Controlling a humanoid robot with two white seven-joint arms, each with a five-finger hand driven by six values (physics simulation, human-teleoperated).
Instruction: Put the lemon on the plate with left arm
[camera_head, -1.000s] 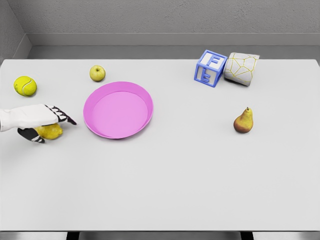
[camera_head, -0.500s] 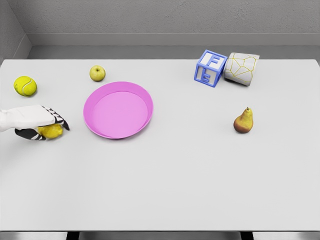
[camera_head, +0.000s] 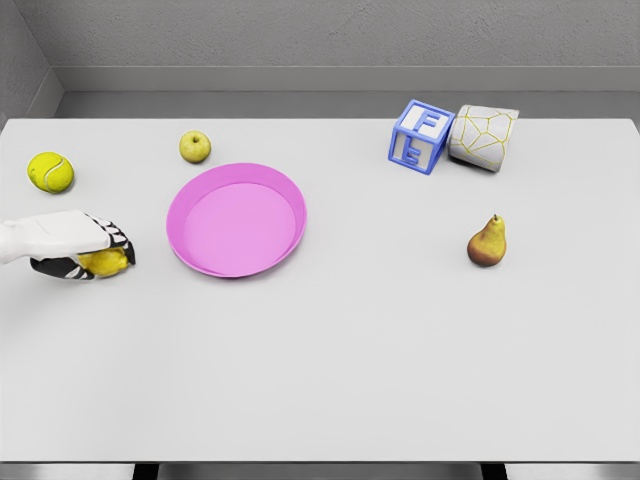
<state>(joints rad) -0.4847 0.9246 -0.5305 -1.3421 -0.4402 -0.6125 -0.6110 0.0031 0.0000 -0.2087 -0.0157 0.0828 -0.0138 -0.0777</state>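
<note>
The yellow lemon (camera_head: 104, 263) lies on the white table at the far left, mostly covered from above by my left hand (camera_head: 88, 252). That hand's fingers are curled down around the lemon, with the thumb underneath on the near side. The pink plate (camera_head: 236, 219) sits to the right of the hand, a short gap away, and holds nothing. My left arm enters from the left edge. The right arm does not show.
A tennis ball (camera_head: 50, 172) lies behind the hand at the far left. A small yellow-green apple (camera_head: 195, 147) sits behind the plate. A blue letter block (camera_head: 420, 136), a cracked-pattern cup on its side (camera_head: 483, 138) and a pear (camera_head: 487, 242) are on the right.
The left hand's fingers, stretched out toward the plate a second ago, have curled down around the lemon. The lemon has stayed in place.
</note>
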